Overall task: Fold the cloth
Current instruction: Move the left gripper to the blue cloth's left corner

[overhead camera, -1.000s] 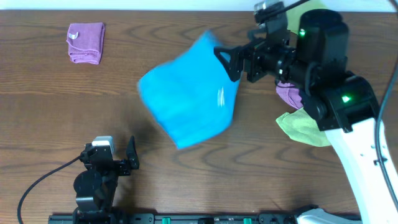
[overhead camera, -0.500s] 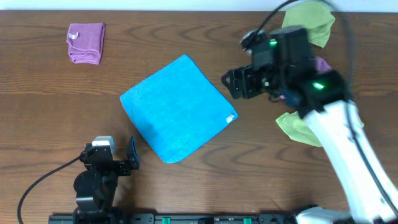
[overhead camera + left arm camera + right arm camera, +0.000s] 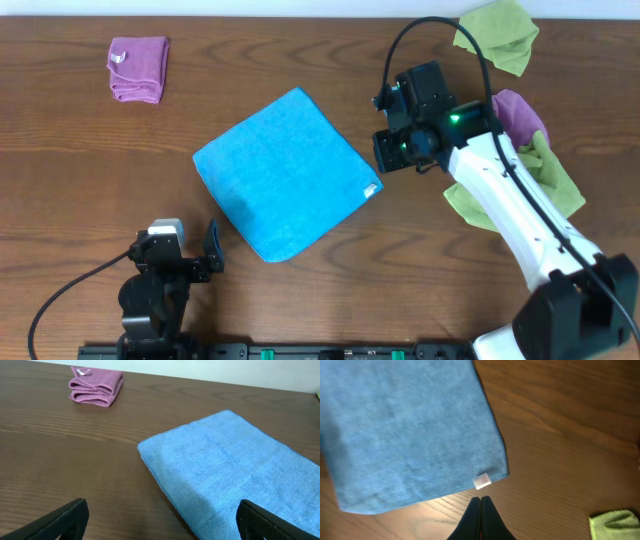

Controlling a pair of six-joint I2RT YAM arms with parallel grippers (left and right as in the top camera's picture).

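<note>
The sky-blue cloth (image 3: pixel 285 172) lies flat on the table as a tilted square, its small white tag (image 3: pixel 371 191) at the right corner. It also fills the upper left of the right wrist view (image 3: pixel 405 430) and the right half of the left wrist view (image 3: pixel 235 470). My right gripper (image 3: pixel 480 499) is shut with nothing in it, above bare wood just off the tag corner (image 3: pixel 482 481). In the overhead view the right gripper (image 3: pixel 385 150) hangs right of the cloth. My left gripper (image 3: pixel 213 248) rests open near the front edge, left of the cloth's lower corner.
A folded purple cloth (image 3: pixel 137 68) lies at the back left. Lime-green cloths (image 3: pixel 497 35) (image 3: pixel 500 200) and a purple one (image 3: pixel 520 112) are piled at the right, beside and under the right arm. The table's front rail (image 3: pixel 300 350) runs along the bottom.
The cloth dropped from the right gripper and now lies flat on the table. The right gripper closed empty and came down toward the table. The left arm stayed still.
</note>
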